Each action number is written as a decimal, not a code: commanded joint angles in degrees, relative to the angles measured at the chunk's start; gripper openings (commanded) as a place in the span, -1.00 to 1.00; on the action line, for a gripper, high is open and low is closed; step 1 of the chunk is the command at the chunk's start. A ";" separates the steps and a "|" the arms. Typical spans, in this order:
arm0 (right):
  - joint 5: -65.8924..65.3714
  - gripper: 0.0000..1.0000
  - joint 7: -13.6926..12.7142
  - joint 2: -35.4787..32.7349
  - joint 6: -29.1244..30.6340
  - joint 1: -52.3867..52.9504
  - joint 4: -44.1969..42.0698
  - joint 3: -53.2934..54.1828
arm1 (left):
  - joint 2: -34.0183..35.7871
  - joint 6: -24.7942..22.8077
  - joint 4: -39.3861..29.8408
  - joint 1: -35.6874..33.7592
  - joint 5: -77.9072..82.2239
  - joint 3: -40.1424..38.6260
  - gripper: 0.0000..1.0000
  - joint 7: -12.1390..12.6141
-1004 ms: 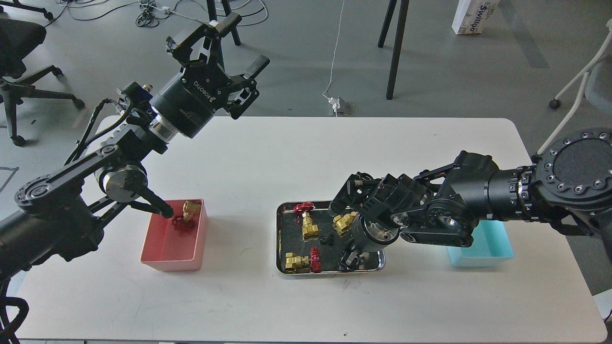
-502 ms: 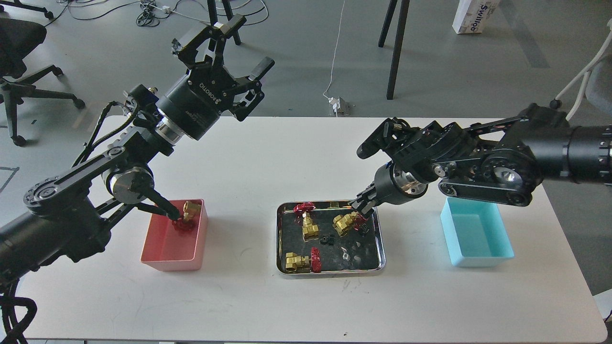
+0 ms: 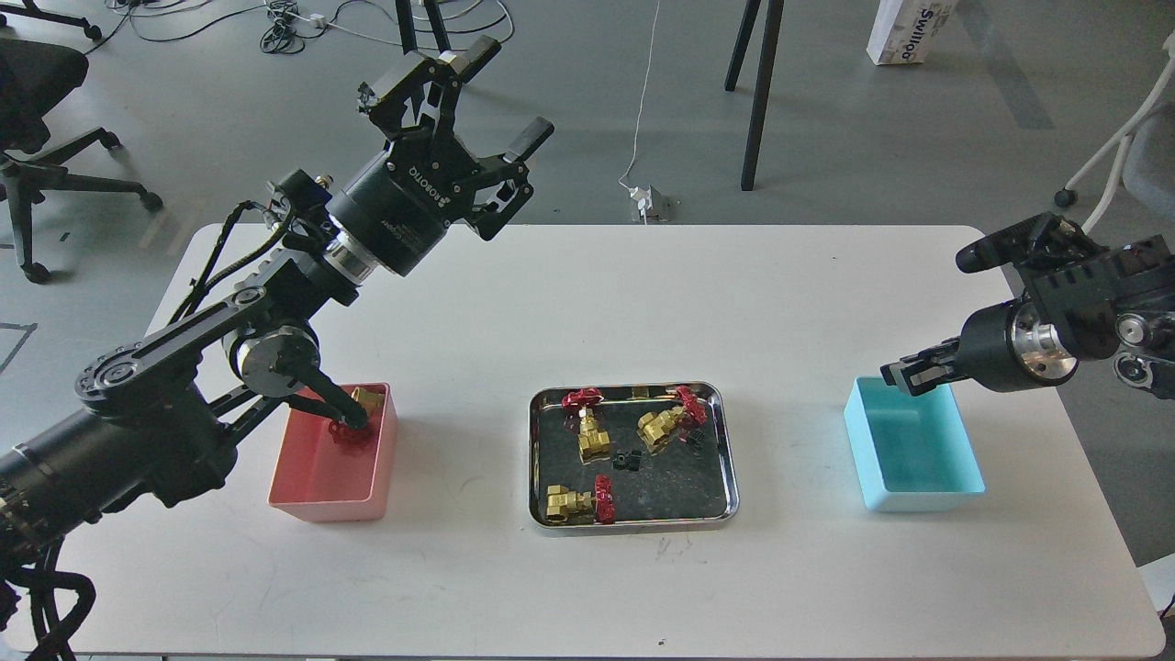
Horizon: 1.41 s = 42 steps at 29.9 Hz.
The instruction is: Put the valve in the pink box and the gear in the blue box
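The pink box [image 3: 317,477] stands at the left and holds one valve [image 3: 365,402], partly hidden by my left arm's elbow. Three valves lie in the steel tray [image 3: 633,525]: one [image 3: 592,433], another [image 3: 665,422], a third [image 3: 574,503]. A black gear [image 3: 627,460] lies between them. The blue box [image 3: 918,454] at the right looks empty. My left gripper [image 3: 500,96] is open and empty, high beyond the table's far edge. My right gripper [image 3: 904,376] has its fingers together above the blue box's far left corner. I cannot see whether anything is between the tips.
A second small dark piece [image 3: 695,439] lies by the tray's right valve. Off the table are an office chair [image 3: 37,101] at far left, stand legs [image 3: 757,101], floor cables and a white chair frame [image 3: 1115,147] at right.
My right arm has lifted out of the tray and swung right, to above the blue box's corner. My left arm has drifted a little right, gripper still open.
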 commanded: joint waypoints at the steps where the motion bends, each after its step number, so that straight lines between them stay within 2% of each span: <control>1: -0.18 -0.81 -0.23 -0.09 -0.11 -2.84 -0.03 1.51 | -0.10 0.02 0.01 0.00 0.00 0.03 0.64 0.00; 8: -0.18 -0.70 -0.58 -0.26 -0.11 -4.51 -0.12 1.69 | -0.01 0.02 0.01 0.09 0.00 0.12 0.64 0.00; 11: -0.18 -0.54 -0.76 -0.26 -0.11 -4.95 -0.20 1.78 | -0.01 0.02 0.01 0.09 0.00 0.12 0.64 0.00; 15: -0.18 0.01 -0.76 -0.96 -0.11 -5.22 -0.38 2.04 | -0.10 0.11 0.01 0.18 0.00 0.12 0.64 0.00; 19: 0.35 0.96 -0.76 -2.37 -0.20 -5.75 -0.38 3.36 | -0.10 0.20 0.01 0.18 0.09 0.12 0.64 0.00; 22: 0.96 0.98 -0.58 -3.86 -1.16 -6.27 -0.55 7.47 | -0.02 0.29 0.18 0.09 0.18 0.12 0.64 0.00; 25: 6.73 0.98 -0.58 -4.30 -5.72 -8.02 -1.52 15.99 | -0.10 0.29 1.85 -0.26 0.96 0.12 0.64 0.00; 29: 31.56 0.98 0.21 -3.16 -9.51 -10.49 -2.75 28.30 | -0.02 -0.15 4.14 -1.66 2.02 -0.58 0.64 0.00; 31: 47.12 0.98 2.13 -1.67 -9.08 -11.63 -3.10 34.01 | 0.07 -0.77 4.40 -3.59 1.67 -0.76 0.64 0.00; 34: 66.83 0.98 6.61 1.66 -5.31 -13.13 -6.34 39.73 | 0.34 -1.21 6.41 -6.85 1.49 -0.67 0.64 0.00; 37: 84.92 0.98 10.91 5.88 5.20 -15.66 -11.70 43.78 | 0.16 -3.46 9.40 -7.73 0.27 -1.11 0.64 0.00; 38: 89.77 0.98 12.15 7.20 6.62 -17.68 -13.02 44.75 | 0.07 -3.46 9.85 -7.65 -1.22 -1.37 0.64 0.00; 40: 96.13 0.98 12.51 10.36 6.62 -21.73 -16.79 47.29 | -0.19 -3.46 10.38 -6.86 -5.52 -2.51 0.68 0.00; 42: 95.97 0.98 12.51 13.08 6.62 -23.84 -18.57 49.41 | -0.71 -3.46 10.55 -5.54 -8.60 -2.78 0.73 0.00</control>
